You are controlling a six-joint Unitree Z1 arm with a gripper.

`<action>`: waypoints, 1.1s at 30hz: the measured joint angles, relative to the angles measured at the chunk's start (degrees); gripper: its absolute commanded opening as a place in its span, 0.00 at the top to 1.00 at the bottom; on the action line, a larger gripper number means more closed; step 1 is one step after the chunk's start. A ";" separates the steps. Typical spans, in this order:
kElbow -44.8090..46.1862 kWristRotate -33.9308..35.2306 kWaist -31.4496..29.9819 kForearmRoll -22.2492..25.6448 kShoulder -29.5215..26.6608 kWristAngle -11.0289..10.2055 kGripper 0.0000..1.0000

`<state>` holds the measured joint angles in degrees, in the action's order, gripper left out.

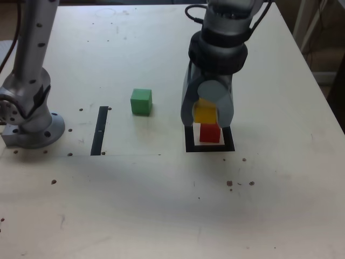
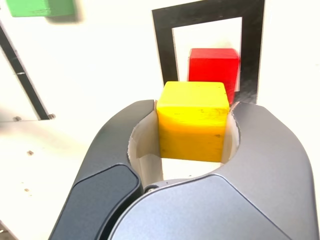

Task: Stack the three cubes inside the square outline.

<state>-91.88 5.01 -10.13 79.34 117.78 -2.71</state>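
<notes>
A: Largest first. What's out there?

B: Pale table [image 1: 124, 205], scattered with dark specks. Grey arm [image 1: 33, 54] based at the exterior view's left, its far end reaching down over the work area.

A: The pincer?

B: Gripper [image 1: 206, 110] clenched on the yellow cube [image 2: 192, 122], one finger pressed to each side. Cube looks roughly level in the grasp.

A: Next size down?

B: Square outline [image 1: 190, 147], thick black tape, pale centre. Also a straight black tape strip [image 1: 99, 131], nearer the arm's base, no part in the job as I read it.

A: And the other cubes?

B: Red cube [image 1: 209, 134] sits inside the outline, on the pale centre. Green cube [image 1: 141, 102] rests on the table between strip and outline, well apart from both gripper and red.

A: Progress?

B: Red is placed, so the base looks settled. Yellow is grasped and off the table, but not stacked; wrist view shows it partly overlapping red in sight, and I can't tell whether they touch. I judge the second layer is in hand.

A: Left to do?

B: Line yellow up over red, lower, let go. Then fetch green and set it on top. Roughly a third done, by my reckoning.
</notes>
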 measured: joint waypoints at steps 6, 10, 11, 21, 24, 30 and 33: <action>1.84 -0.18 0.41 -3.09 0.01 -0.27 0.70; 1.80 -0.65 0.67 -3.09 -0.02 -0.91 0.67; 1.80 -0.69 0.85 -3.10 -0.03 -1.03 0.67; 1.89 -0.72 1.18 -3.76 -0.03 -1.37 0.63; 1.96 -0.72 1.18 -3.88 -0.02 -1.41 0.63; 1.96 -0.72 1.18 -3.98 -0.02 -1.16 0.63; 1.96 -0.72 1.18 -3.97 0.01 -0.94 0.61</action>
<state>-89.92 4.29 -8.96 75.37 117.79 -3.65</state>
